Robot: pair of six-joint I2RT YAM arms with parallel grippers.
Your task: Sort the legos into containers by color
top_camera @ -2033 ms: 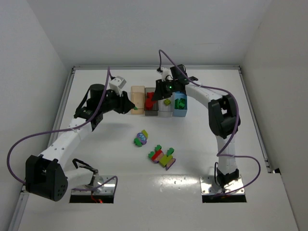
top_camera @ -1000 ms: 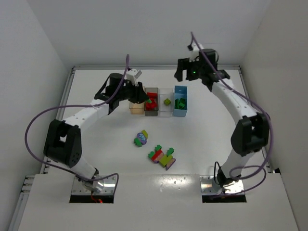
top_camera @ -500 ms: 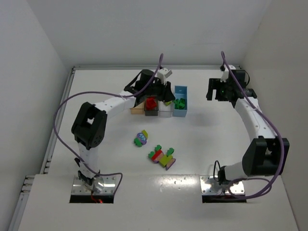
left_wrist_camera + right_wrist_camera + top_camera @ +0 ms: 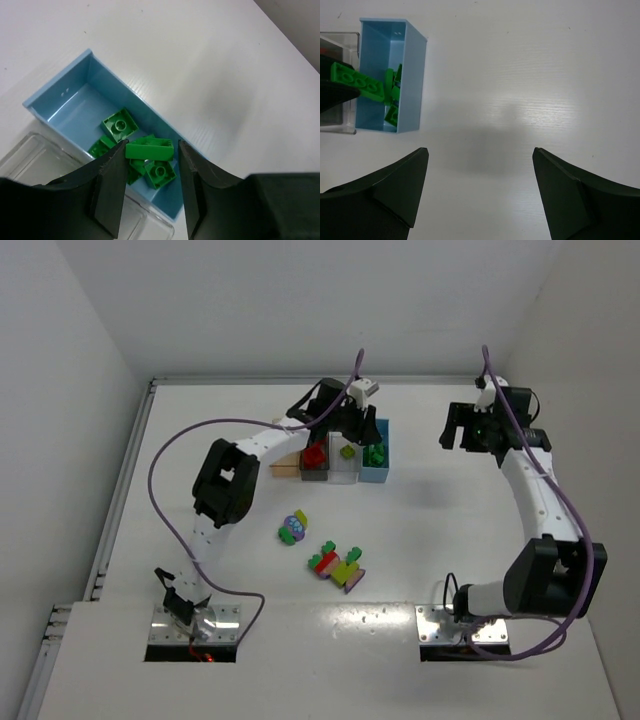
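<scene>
My left gripper (image 4: 151, 145) hovers over the light blue container (image 4: 60, 95), jaws narrow around a green lego (image 4: 150, 150) held at the fingertips. That lego (image 4: 357, 80) hangs tilted above the blue container (image 4: 415, 85), which holds several more green legos (image 4: 376, 453). Beside it stand the clear container (image 4: 345, 470) with a lime lego (image 4: 347, 451), the dark grey one (image 4: 315, 474) with a red lego (image 4: 316, 454), and the tan one (image 4: 283, 468). Two mixed lego clusters (image 4: 293, 527) (image 4: 338, 565) lie mid-table. My right gripper (image 4: 480, 150) is open and holds nothing, over bare table right of the containers.
The left arm (image 4: 230, 480) arches across from the left side to the row of containers. The right arm (image 4: 535, 490) stretches up along the right side near the wall. White walls close the table at the back and both sides.
The left gripper has swung right along the row of containers to the blue one, carrying the green lego. The right gripper has pulled away to the right and opened wider.
</scene>
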